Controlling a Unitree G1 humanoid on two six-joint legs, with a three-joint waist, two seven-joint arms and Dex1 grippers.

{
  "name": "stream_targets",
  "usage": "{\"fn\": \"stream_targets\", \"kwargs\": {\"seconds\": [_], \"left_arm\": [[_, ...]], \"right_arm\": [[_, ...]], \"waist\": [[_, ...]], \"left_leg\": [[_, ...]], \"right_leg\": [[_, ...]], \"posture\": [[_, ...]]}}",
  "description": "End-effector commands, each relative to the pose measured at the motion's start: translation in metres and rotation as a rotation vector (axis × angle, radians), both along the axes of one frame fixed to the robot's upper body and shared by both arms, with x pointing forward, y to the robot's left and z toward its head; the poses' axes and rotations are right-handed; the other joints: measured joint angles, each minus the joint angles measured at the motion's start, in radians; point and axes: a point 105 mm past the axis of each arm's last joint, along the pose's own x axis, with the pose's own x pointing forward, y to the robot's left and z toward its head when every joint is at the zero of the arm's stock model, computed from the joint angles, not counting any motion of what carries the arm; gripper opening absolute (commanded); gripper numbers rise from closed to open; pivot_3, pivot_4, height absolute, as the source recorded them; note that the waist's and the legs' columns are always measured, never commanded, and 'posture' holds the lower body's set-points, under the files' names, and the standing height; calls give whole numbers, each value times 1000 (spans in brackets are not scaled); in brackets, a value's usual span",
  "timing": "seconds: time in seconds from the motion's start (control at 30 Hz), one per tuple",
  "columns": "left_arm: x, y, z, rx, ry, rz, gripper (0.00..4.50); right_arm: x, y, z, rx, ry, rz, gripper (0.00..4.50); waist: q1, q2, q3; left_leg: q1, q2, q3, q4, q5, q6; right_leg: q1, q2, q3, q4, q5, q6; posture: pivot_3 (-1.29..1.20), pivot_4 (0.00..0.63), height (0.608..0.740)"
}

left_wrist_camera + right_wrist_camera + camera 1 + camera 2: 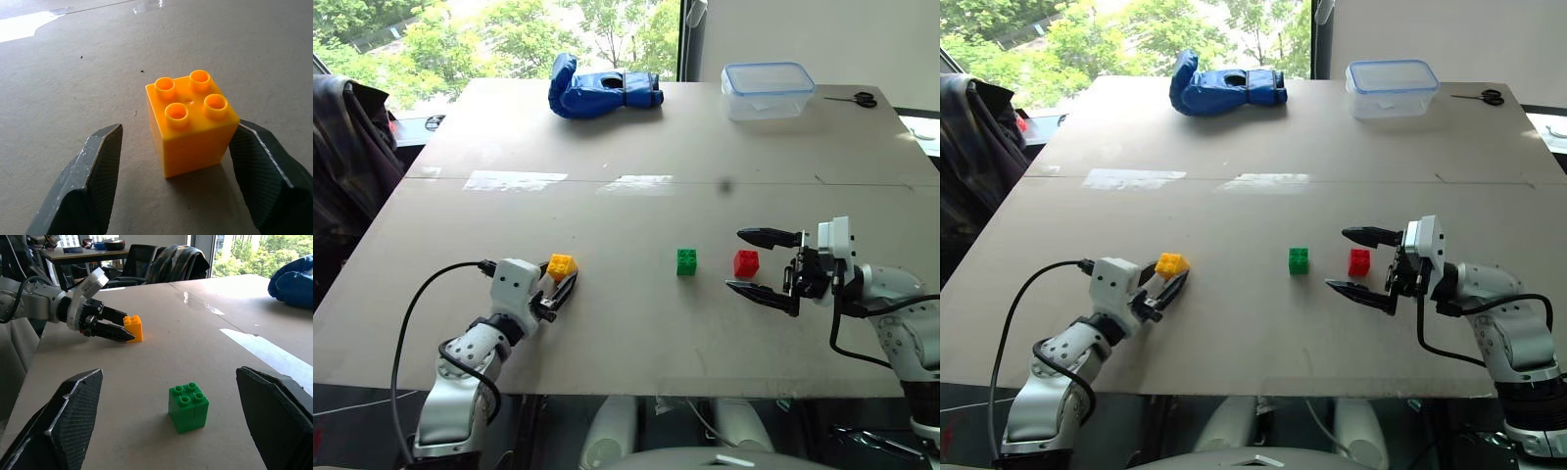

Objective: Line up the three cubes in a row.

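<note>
Left gripper [562,284]: low over the table, at 7 o'clock in the head view; its two black fingers [93,176] stand on either side of the yellow cube, one pad against the cube's side, a gap at the other, so I cannot tell whether it is clamped.
Yellow cube [191,122]: upright on the table with four studs up, between the left fingers, well apart from the other two cubes and at 9 o'clock from them.
Right gripper [766,266]: at 4 o'clock in the head view, pointing across the table toward the cubes, fingers spread wide apart and holding nothing.
Red cube [746,262]: on the table seen between the open right fingers in the head view, near their tips, touching neither.
Green cube [686,260]: studs up, just at 9 o'clock of the red cube, a small gap between them; the two sit roughly level with each other.
Writing: no brand, label or lettering can be read on any cube or other item.
Table [636,137]: pale board top with bright reflections across its middle.
Blue glove [597,90]: lying at the far edge, around 12 o'clock.
Clear plastic box [767,89]: blue-rimmed lid on, at 1 o'clock on the far side.
Scissors [855,98]: black handles, just beside the box at 2 o'clock.
Obstructions: bare board lies between the yellow cube and the green one.
</note>
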Motion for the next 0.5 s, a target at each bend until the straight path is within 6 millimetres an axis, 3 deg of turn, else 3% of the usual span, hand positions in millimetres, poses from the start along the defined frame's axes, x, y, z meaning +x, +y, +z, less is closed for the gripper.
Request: {"fn": "stream_targets", "kwargs": {"seconds": [0.03, 0.27, 0.4, 0.5], "left_arm": [[2, -1, 10, 8, -62, -4, 1377], [7, -7, 14, -2, -79, -85, 1284], [18, -30, 25, 30, -84, -339, 1284], [24, -55, 29, 159, -66, -672, 1284]], "right_arm": [[-5, -2, 11, 2, -45, -1, 4500], [-7, -3, 11, 4, -46, -6, 4500], [-6, -6, 9, 6, -33, -13, 4500], [-6, -8, 0, -18, -3, -19, 4500]], "waist": [[0, 0, 0], [1, 0, 0], [3, 0, 0], [5, 0, 0]], "left_leg": [[0, 0, 0, 0, 0, 0], [0, 0, 0, 0, 0, 0], [-1, 0, -1, 0, 0, 0], [-1, -1, -1, 0, 0, 0]], "right_leg": [[0, 0, 0, 0, 0, 0], [0, 0, 0, 0, 0, 0], [0, 0, -2, 0, 0, 0], [0, 0, -3, 0, 0, 0]], "posture": [[0, 150, 740], [0, 150, 740], [0, 150, 740], [0, 150, 740]]}}
